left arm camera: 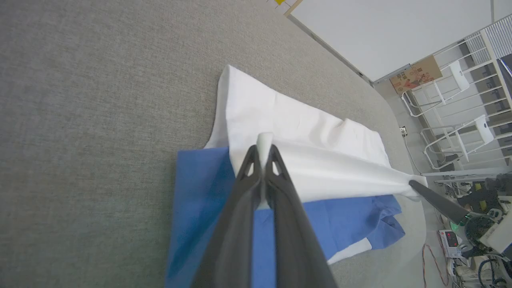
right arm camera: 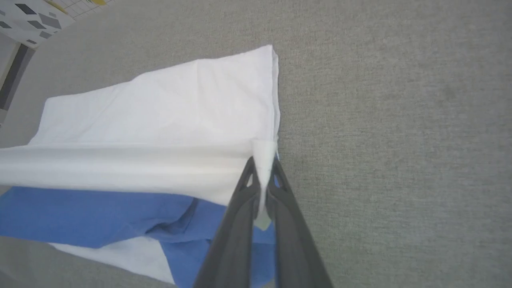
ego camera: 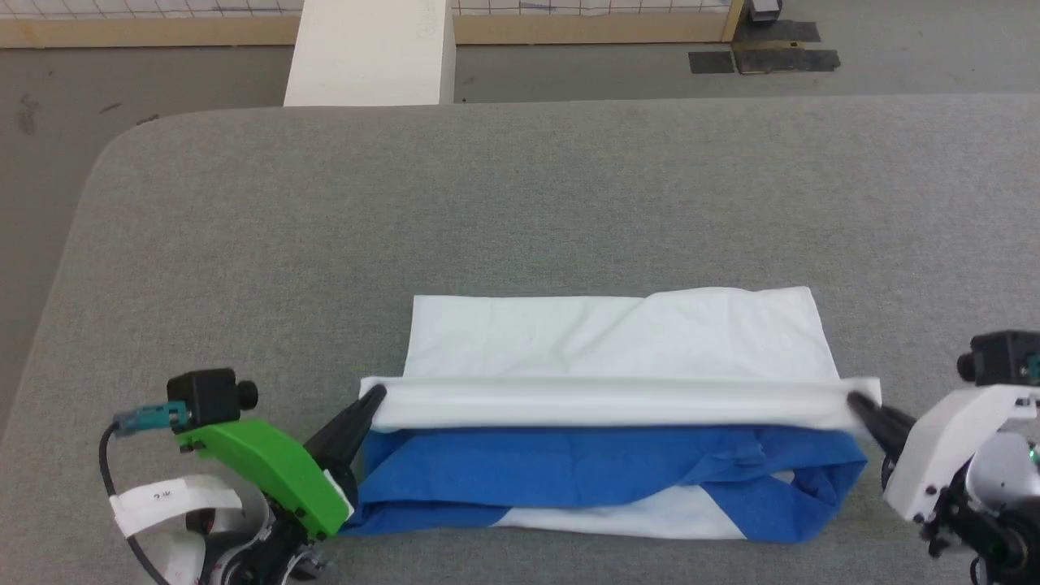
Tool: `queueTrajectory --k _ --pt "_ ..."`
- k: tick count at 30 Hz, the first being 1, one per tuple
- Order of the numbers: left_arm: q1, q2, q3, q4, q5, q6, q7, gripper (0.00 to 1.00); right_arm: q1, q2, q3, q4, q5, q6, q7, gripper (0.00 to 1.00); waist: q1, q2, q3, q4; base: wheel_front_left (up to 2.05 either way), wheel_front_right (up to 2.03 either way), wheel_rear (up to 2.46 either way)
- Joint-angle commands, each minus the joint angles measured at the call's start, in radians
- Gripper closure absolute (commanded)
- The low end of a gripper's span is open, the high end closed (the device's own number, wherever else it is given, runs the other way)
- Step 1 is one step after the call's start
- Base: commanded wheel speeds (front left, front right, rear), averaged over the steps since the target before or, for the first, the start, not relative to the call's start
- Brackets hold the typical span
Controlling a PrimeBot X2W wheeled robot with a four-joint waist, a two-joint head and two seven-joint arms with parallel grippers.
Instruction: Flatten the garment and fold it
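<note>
The garment (ego camera: 617,341), white with bright blue sleeves, lies near the front of the grey table (ego camera: 520,203). Its white body is drawn into a taut raised fold (ego camera: 617,400) running left to right above the blue sleeves (ego camera: 585,467). My left gripper (ego camera: 375,398) is shut on the fold's left end, and the left wrist view shows white cloth pinched between its fingers (left arm camera: 240,208) at the gripper's tip (left arm camera: 264,150). My right gripper (ego camera: 855,400) is shut on the right end, with cloth squeezed between the fingertips of that gripper (right arm camera: 263,160). The garment (right arm camera: 160,108) spreads flat beyond the fold.
A white box (ego camera: 370,53) stands beyond the table's far edge, in front of a low wooden-framed wall. Dark mats (ego camera: 764,57) lie on the floor at the back right. Bare grey table surface stretches behind and beside the garment. Metal racks (left arm camera: 460,108) stand past the table end.
</note>
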Motion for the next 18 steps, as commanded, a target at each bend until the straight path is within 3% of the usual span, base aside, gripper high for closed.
queueTrajectory --k 1,18 --pt "0.026 -0.004 0.013 -0.006 -0.018 0.011 -0.012 1.00 0.027 0.007 -0.004 -0.009 0.006 -0.002 0.016 1.00 0.0001 -0.0001 0.001 -0.005 0.00 0.00 0.00" --pt "0.159 0.007 0.033 0.004 -0.026 0.113 0.031 1.00 0.117 0.048 0.000 0.018 -0.031 -0.002 0.055 1.00 0.0001 -0.0001 0.001 -0.022 0.00 0.00 0.00"
